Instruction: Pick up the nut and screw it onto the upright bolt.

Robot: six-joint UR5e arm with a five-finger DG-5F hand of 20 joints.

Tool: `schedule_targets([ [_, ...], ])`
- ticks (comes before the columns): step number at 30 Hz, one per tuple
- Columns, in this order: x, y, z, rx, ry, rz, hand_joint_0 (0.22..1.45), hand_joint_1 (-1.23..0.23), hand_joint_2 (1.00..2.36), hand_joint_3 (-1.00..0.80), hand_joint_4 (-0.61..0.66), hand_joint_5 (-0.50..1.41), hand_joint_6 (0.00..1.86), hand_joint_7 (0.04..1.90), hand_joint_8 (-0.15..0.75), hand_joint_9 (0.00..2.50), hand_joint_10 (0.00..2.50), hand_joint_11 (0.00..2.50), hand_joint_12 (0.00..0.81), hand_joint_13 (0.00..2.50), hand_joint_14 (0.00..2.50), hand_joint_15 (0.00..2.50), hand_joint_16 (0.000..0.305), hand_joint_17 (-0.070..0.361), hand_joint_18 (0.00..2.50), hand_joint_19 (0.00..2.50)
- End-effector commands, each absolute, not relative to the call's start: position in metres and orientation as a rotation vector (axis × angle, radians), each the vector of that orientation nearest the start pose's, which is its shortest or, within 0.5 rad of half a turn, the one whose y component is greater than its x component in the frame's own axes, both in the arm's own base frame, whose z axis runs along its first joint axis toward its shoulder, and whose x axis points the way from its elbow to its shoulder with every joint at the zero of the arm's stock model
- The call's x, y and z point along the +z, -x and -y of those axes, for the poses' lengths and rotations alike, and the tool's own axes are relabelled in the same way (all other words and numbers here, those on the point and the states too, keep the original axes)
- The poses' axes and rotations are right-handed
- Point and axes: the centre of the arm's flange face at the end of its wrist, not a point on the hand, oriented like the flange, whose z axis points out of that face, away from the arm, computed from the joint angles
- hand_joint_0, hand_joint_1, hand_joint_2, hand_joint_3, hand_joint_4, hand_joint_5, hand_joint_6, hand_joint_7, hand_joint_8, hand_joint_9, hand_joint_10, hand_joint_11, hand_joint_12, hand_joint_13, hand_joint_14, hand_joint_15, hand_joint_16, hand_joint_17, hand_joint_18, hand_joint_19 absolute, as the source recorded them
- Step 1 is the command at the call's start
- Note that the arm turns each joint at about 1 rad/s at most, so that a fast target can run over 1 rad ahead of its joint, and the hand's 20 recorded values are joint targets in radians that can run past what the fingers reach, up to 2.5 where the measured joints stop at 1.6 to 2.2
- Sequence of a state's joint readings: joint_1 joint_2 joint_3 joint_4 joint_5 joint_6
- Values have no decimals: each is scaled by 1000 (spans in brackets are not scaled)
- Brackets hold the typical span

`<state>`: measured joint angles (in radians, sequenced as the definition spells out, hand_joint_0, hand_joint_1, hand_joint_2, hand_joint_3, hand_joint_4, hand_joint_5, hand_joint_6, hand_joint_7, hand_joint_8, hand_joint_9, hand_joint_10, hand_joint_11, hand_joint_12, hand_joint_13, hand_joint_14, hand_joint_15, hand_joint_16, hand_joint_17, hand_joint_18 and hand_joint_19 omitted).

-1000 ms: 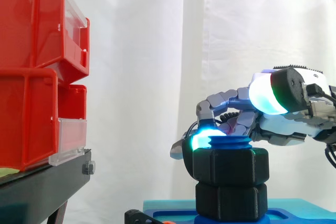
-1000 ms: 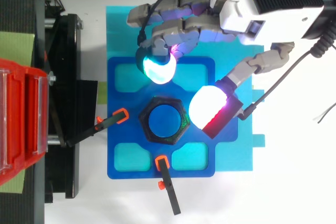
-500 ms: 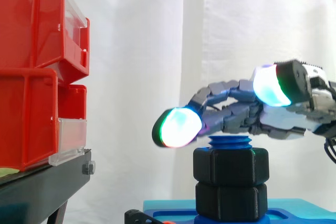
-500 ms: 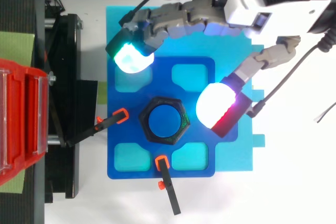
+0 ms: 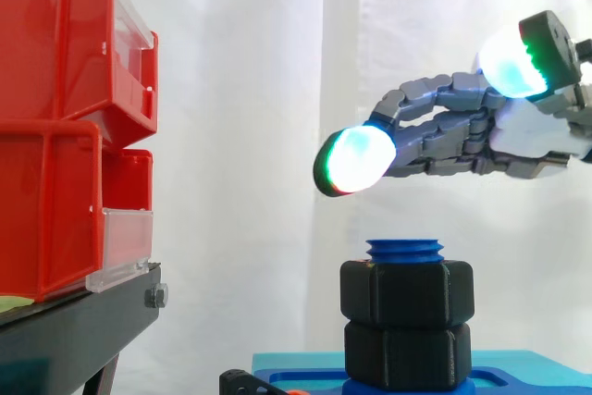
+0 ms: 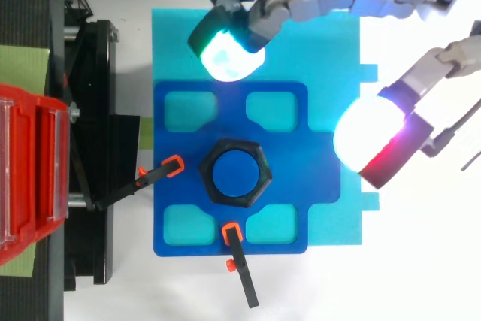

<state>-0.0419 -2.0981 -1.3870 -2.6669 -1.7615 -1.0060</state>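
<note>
Red bins [image 5: 55, 127] stood well left, 2 clamps [image 6: 158, 175] edged the blue plate [image 6: 180, 195]; the nut [image 5: 406, 293] sat on the bolt [image 5: 404, 249], open air above, the hand [image 5: 462, 136] higher right, fingers spread, empty

Seemingly clear air above nut [image 5: 407, 294]; red bins [image 5: 65, 127] well left.

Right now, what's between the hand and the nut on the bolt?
Side view: bare air. The hand hovers above the nut, with just the bolt tip poking up.

White curtain [image 5: 250, 90], red bins [image 5: 51, 117], black stand [image 5: 74, 326]
</note>
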Motion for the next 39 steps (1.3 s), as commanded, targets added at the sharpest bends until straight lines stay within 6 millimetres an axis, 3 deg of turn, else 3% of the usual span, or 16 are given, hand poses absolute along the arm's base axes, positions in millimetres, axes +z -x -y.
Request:
schedule_targets([
  [1, 333, -675, 145, 535, -310, -1460, 404, -218, 1000, -500, 138, -239, 501, 625, 266, 327, 0, 0, 375, 0, 0, 0, 55, 124, 0, 0],
  [5, 357, -652, 148, 469, -378, -1530, 407, -222, 1000, -500, 150, -235, 501, 632, 270, 338, 0, 0, 373, 9, 0, 0, 55, 124, 0, 0],
  [17, 401, -620, 146, 387, -472, -1559, 415, -261, 1000, -500, 164, -223, 501, 631, 276, 378, 0, 0, 370, 56, 0, 0, 54, 122, 0, 0],
  [20, 399, -615, 144, 379, -487, -1590, 418, -266, 1000, -500, 167, -222, 501, 635, 278, 387, 0, 0, 368, 59, 0, 0, 54, 121, 0, 0],
  [24, 395, -579, 139, 358, -517, -1577, 422, -275, 1000, -500, 169, -219, 501, 638, 277, 393, 0, 0, 365, 66, 0, 0, 53, 119, 0, 0],
  [26, 396, -557, 135, 347, -526, -1441, 427, -283, 1000, -500, 173, -218, 501, 640, 277, 395, 0, 0, 362, 69, 0, 0, 52, 117, 0, 0],
  [29, 392, -543, 131, 365, -523, -1292, 428, -287, 1000, -500, 173, -217, 501, 640, 277, 404, 0, 0, 361, 81, 0, 0, 52, 117, 0, 0],
  [33, 370, -536, 121, 413, -555, -1255, 433, -295, 1000, -500, 173, -216, 501, 640, 277, 409, 0, 0, 359, 87, 0, 0, 52, 116, 0, 0],
  [39, 359, -531, 118, 481, -738, -1240, 440, -312, 1000, -500, 170, -217, 501, 643, 277, 410, 0, 0, 356, 88, 0, 0, 51, 115, 0, 0],
])
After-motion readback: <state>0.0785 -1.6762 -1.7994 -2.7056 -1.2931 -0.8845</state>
